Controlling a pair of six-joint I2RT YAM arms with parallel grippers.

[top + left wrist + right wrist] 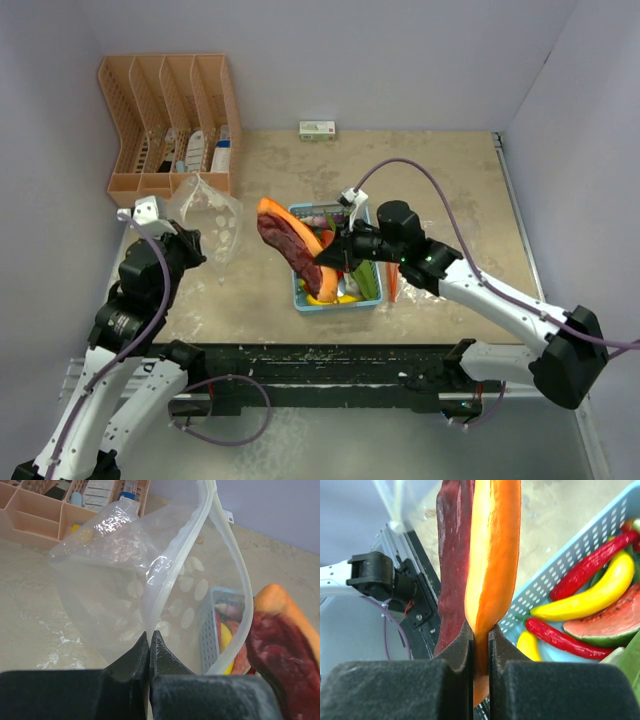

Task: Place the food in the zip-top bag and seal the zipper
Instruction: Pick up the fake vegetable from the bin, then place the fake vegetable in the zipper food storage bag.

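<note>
My left gripper (150, 635) is shut on the rim of the clear zip-top bag (125, 580), which it holds up with the mouth open toward the basket. From above, the bag (210, 215) hangs left of centre by the left gripper (195, 245). A long orange and dark-red slice of food (492, 555) is pinched at one end by my shut right gripper (481, 630). That slice (285, 240) is lifted over the left end of the light-blue basket (335, 307), between basket and bag. A yellow banana (590, 597), red chillies (595, 562) and a watermelon slice (610, 627) lie in the basket.
A peach-coloured file organizer (170, 120) stands at the back left. A small white box (317, 129) lies against the back wall. An orange piece (392, 285) lies on the table just right of the basket. A black rail runs along the near table edge.
</note>
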